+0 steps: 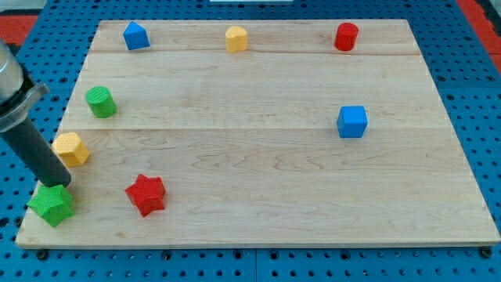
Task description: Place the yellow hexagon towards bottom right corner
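Observation:
The yellow hexagon (70, 149) lies near the board's left edge, a little below the middle. My tip (63, 183) is at the view's lower left, just below the hexagon and right above a green star (52, 205). The dark rod slants up to the view's left from there. The tip looks close to both blocks; I cannot tell whether it touches either.
A red star (145, 194) lies right of the green star. A green cylinder (101, 102) sits above the hexagon. Along the top edge are a blue block (136, 35), a second yellow block (236, 38) and a red cylinder (346, 37). A blue cube (352, 121) is at the right.

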Action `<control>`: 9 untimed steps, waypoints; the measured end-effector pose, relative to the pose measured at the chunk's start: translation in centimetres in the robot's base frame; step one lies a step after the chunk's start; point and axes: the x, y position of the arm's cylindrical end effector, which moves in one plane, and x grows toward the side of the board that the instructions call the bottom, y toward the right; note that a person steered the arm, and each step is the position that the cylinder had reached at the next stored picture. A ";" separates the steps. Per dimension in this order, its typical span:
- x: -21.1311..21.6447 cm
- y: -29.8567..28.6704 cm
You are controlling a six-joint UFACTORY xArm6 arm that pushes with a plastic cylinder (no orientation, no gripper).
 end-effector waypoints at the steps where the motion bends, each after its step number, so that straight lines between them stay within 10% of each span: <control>1: -1.2 -2.3; 2: -3.3 -4.7; 4: -4.7 13.0; 5: -6.6 8.3; 9: -8.3 33.5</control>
